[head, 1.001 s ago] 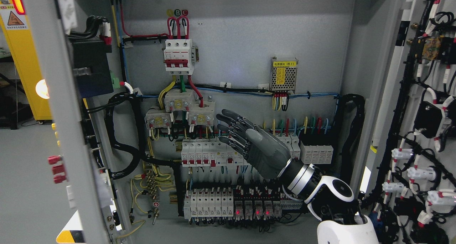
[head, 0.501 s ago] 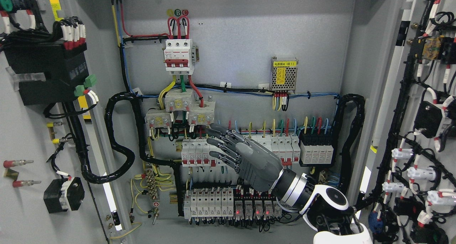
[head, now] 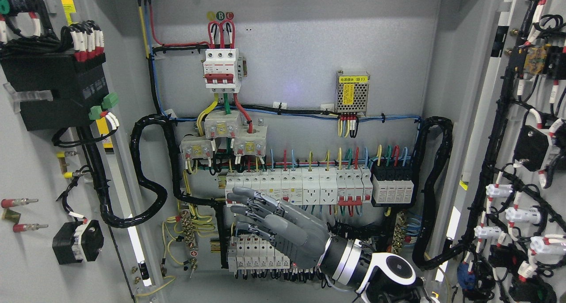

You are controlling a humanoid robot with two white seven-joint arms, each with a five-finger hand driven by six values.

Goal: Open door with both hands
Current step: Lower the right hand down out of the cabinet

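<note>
We see a cabinet whose two doors already stand wide open: the left door [head: 40,161] fills the left edge of the view, with its inner face turned to us, and the right door [head: 530,152] does the same at the right edge. Both inner faces carry black boxes, switches and thick bundles of cable, so we judge that these doors are stiff sheet-metal panels, rather heavy, which swing slowly on their hinges and do not bend. The metal is painted and smooth, so a flat palm may slip on it; the better place to take hold is the free vertical edge of each door, where fingers can hook around the folded rim. The wired parts on the inner faces are fragile and we should not grip or push them. The right hand [head: 276,225] comes in from the lower right and hangs in front of the lower rows of breakers [head: 265,186] on the back panel [head: 300,51]; its fingers are spread and slightly bent, holding nothing. Whether the fingertips touch the breakers or only hover before them, we cannot tell from this view. The left hand is not in view. As the doors lie now, the opening seems nearly or fully done.
</note>
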